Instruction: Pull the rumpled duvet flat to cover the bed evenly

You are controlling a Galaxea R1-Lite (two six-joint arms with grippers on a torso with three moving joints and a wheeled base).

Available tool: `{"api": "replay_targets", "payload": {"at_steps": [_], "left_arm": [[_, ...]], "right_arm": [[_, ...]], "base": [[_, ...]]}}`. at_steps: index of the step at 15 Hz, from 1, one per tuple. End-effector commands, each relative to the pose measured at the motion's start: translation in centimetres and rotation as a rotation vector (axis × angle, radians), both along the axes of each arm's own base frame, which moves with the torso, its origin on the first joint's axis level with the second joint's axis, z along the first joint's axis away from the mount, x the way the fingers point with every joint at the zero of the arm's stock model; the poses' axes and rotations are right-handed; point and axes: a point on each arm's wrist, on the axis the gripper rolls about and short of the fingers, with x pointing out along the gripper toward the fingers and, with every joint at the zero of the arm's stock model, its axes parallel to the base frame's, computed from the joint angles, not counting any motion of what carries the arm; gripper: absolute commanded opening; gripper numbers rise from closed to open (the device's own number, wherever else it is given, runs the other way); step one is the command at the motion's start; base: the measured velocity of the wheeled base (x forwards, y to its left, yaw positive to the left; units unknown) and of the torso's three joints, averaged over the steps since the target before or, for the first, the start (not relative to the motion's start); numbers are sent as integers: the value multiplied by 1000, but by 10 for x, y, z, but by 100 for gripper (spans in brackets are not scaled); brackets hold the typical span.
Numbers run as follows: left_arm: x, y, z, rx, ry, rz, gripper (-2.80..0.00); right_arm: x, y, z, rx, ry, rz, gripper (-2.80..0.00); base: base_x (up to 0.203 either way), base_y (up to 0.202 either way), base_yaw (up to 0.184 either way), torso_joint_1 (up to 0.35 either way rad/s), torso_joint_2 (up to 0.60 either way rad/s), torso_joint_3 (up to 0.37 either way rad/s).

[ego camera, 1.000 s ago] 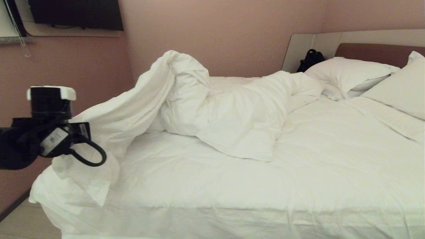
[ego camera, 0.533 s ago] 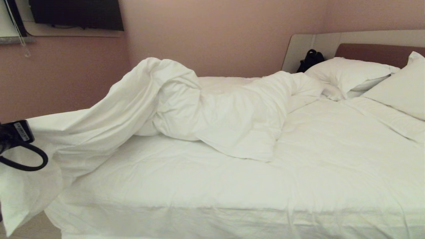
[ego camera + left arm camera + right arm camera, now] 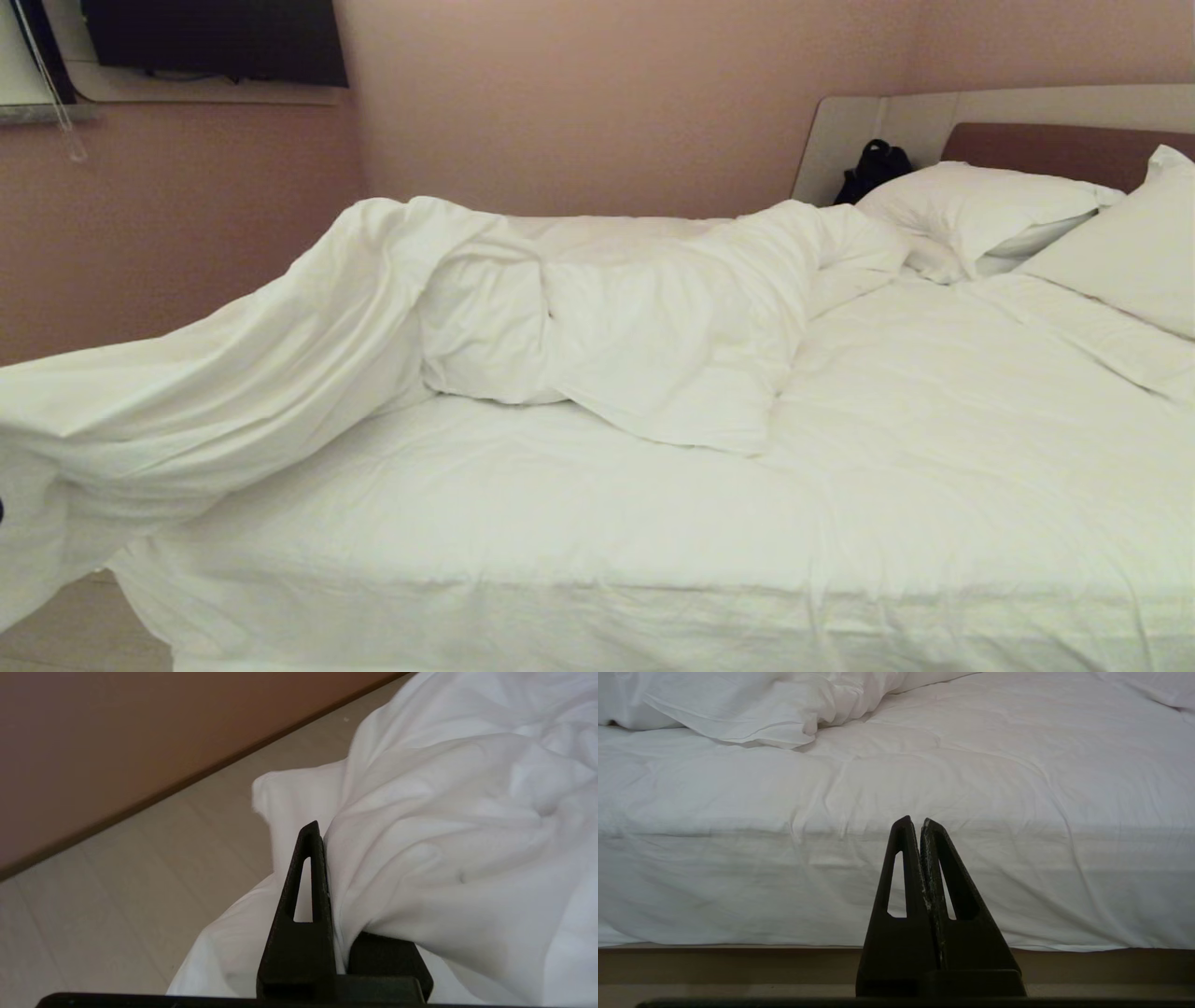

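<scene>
While the duvet (image 3: 597,308) lies heaped along the far side of the bed (image 3: 653,523), one corner stretches out past the foot end over the floor (image 3: 117,868), clamped in the left tool (image 3: 327,868). Its length runs bed-ward from that tool. The right tool (image 3: 916,823) hangs clenched, empty, beside the mattress.

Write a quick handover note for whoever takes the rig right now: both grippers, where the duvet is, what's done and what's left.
Left gripper: shut on a fold of the duvet, out past the bed's foot end, over the floor.
Right gripper: shut, empty, parked facing the side of the bed.
Duvet: one end stretched toward the foot, the rest bunched mid-bed near the far side; pillows at the headboard.
Done: grasp, part of the pull.
Left: flatten the bunch, spread evenly, release.
</scene>
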Motion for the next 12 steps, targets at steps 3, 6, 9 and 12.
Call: {"api": "replay_targets", "payload": {"at_steps": [3,6,9,12], "left_arm": [[-11,17,-16,-33,42,88,-280],[-16,33,-20,-57,53,138,-280],[-15,49,-33,-101,85,175,-280],[-19,57,-34,-117,59,154,-280]], "right_arm": [[0,0,0,0,0,0,-280],[0,0,0,0,0,0,-280],[0,0,0,0,0,0,-280],[0,0,0,0,0,0,-280]], "base": [[0,0,0,0,0,0],[0,0,0,0,0,0],[0,0,0,0,0,0],[0,0,0,0,0,0]]}}
